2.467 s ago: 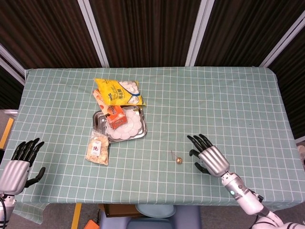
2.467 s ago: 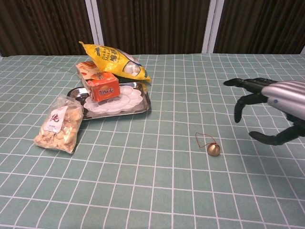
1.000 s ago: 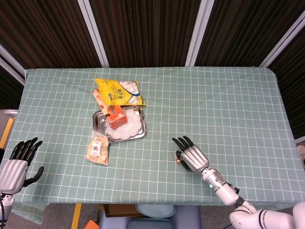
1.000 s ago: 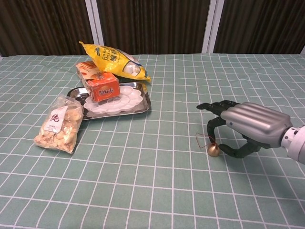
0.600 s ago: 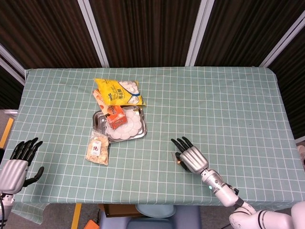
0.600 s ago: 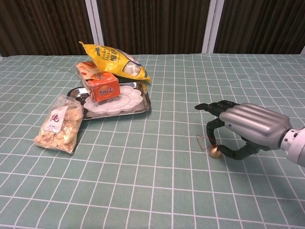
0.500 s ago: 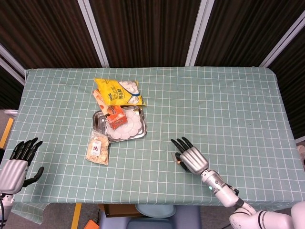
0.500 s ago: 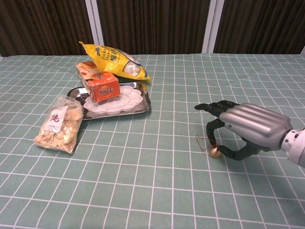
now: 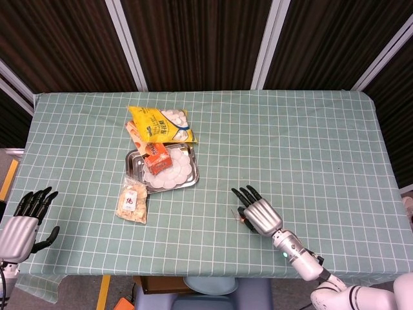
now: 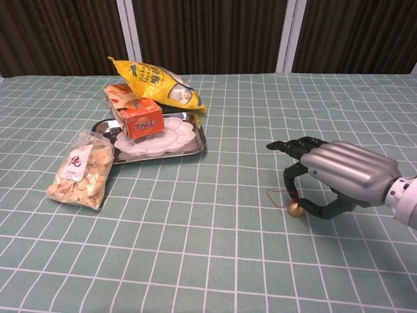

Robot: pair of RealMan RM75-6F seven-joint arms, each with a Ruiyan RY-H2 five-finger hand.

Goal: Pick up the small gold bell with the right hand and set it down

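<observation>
The small gold bell (image 10: 294, 208) with its thin red cord lies low on the green checked cloth, right of centre. My right hand (image 10: 339, 175) arches over it from the right and pinches it between a fingertip and the thumb. The bell still touches the cloth. In the head view my right hand (image 9: 259, 214) covers most of the bell (image 9: 243, 220). My left hand (image 9: 21, 231) hangs off the table's front left corner, fingers apart and holding nothing.
A steel tray (image 10: 195, 149) at the left holds an orange box (image 10: 140, 119), with a yellow snack bag (image 10: 156, 81) leaning on it. A clear bag of snacks (image 10: 81, 171) lies in front of the tray.
My right hand came in from the right, lowered over the bell and closed a finger and thumb on it. The bell shifted slightly toward the front. My left hand stayed put.
</observation>
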